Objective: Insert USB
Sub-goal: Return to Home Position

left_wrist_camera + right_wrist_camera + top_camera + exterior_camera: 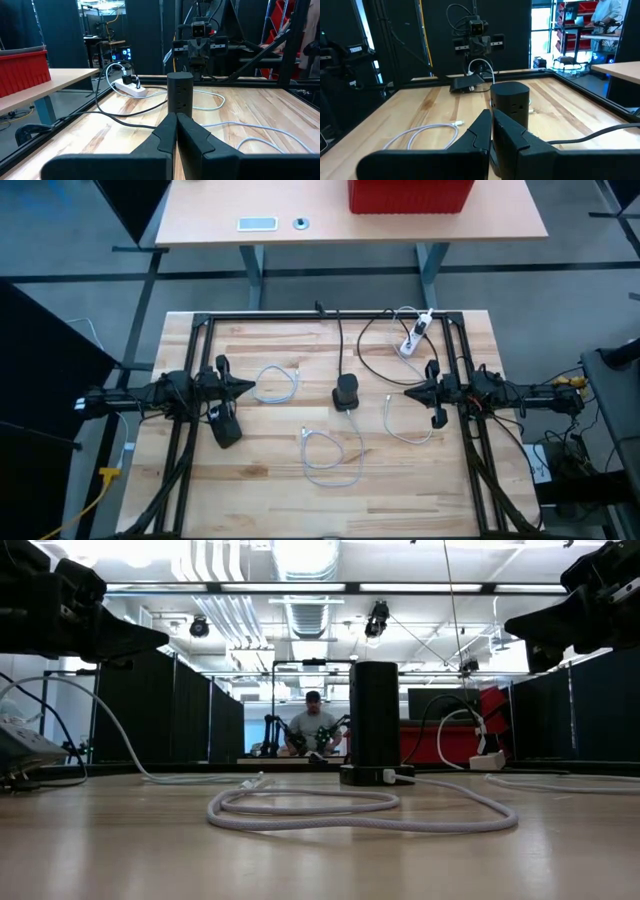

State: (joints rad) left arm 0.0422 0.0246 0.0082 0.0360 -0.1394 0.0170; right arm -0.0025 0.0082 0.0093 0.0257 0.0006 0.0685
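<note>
Two-finger left gripper (249,388), right gripper (409,392), tower (345,392) seemingly plain

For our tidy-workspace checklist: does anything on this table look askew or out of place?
The black outlet block by the left gripper lies slanted on the table, not square to its edges. Nothing looks spilled or broken.

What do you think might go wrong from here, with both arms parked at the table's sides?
1. A white cable loops just in front of the shut left gripper, and a second white cable lies beside the shut right gripper; a low arm move might snag either.
2. The upright black tower trails a black cord toward the table's far edge; a tug there could tip it.
</note>
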